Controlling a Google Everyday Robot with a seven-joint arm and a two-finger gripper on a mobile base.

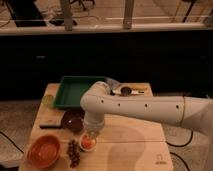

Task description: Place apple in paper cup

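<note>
I am hovering the gripper (90, 136) over the apple (87, 143), near the middle of the bench's front part.
I cannot tell the jaws' state; next I am needing a grasp.

The wooden table (125, 150) carries two bowls — one orange bowl (44, 150) at about eight o'clock and one dark maroon bowl (73, 120) above it. There is one green tray (70, 90) at eleven o'clock, one grape bunch (74, 152), one apple (88, 143) and one paper cup (81, 146) holding it — directly under the single gripper (90, 134).
</note>
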